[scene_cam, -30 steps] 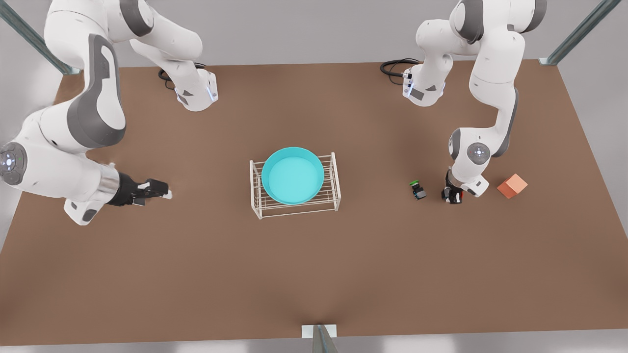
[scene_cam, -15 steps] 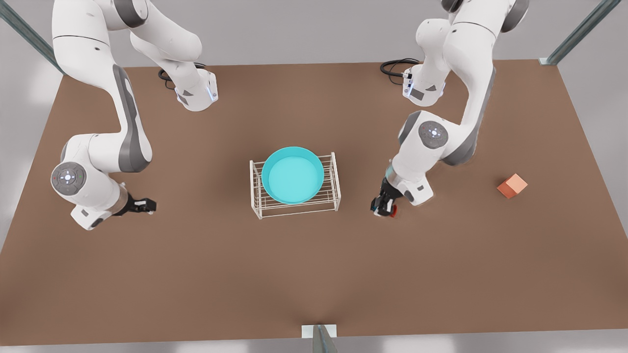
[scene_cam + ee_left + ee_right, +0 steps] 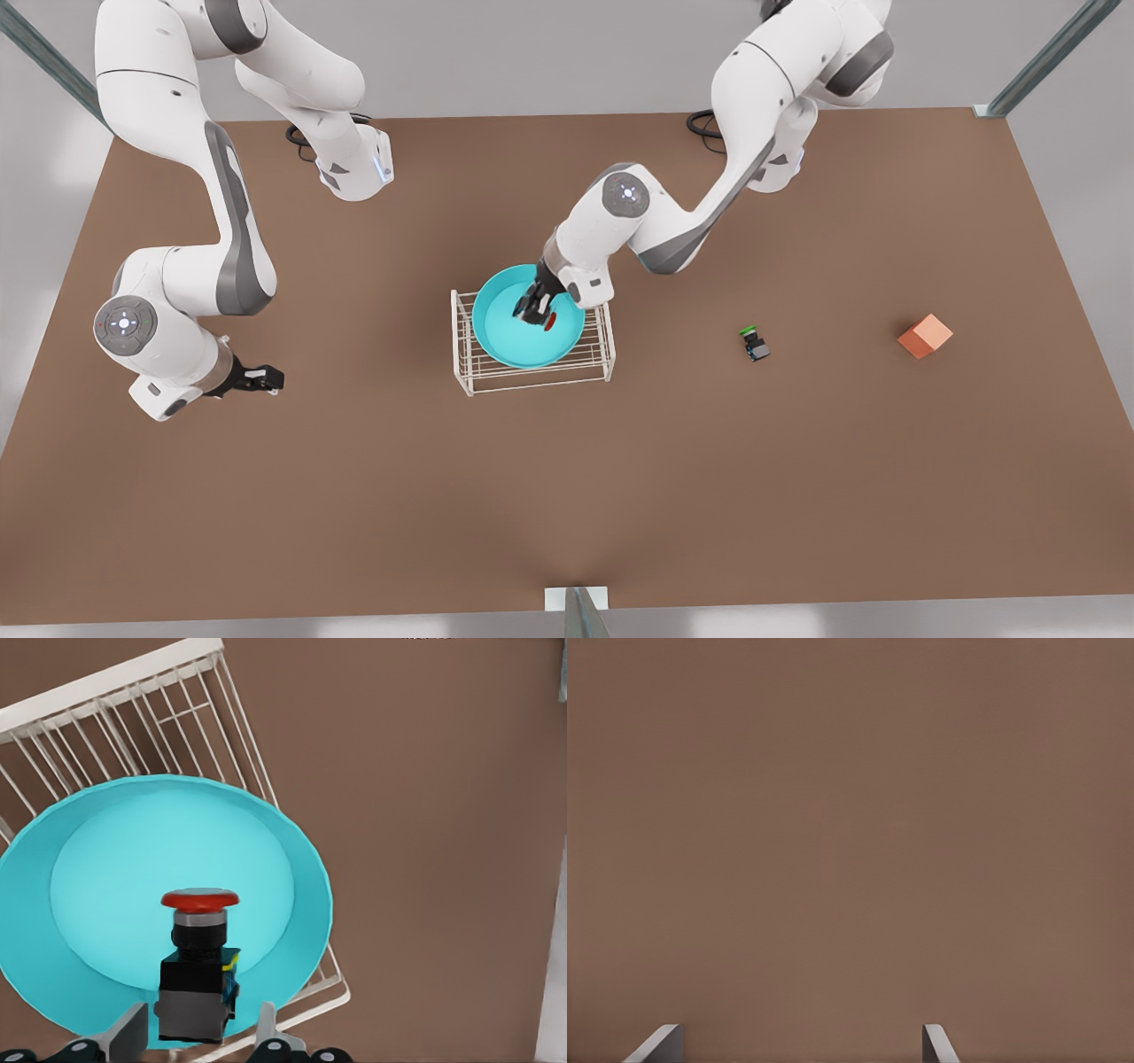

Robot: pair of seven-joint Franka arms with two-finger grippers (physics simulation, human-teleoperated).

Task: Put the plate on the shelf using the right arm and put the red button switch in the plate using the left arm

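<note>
The turquoise plate [image 3: 514,344] [image 3: 115,859] lies on top of the white wire shelf [image 3: 465,372] [image 3: 115,718] at the table's middle. My left gripper [image 3: 534,312] [image 3: 202,1032], on the arm from the front view's right, is over the plate's inside. It is shut on the red button switch [image 3: 549,322] [image 3: 199,979], whose red cap points away from the wrist. Whether the switch touches the plate's floor I cannot tell. My right gripper [image 3: 270,379] [image 3: 802,1041] waits open above bare table at the front view's left.
A green-capped switch [image 3: 754,342] and an orange cube [image 3: 924,336] sit on the brown table [image 3: 567,496] at the front view's right. Both arm bases stand along the far edge.
The left gripper lifted the red button switch from beside the green one and carried it toward the front view's left, over the plate. The right arm drew back slightly, then held still.
</note>
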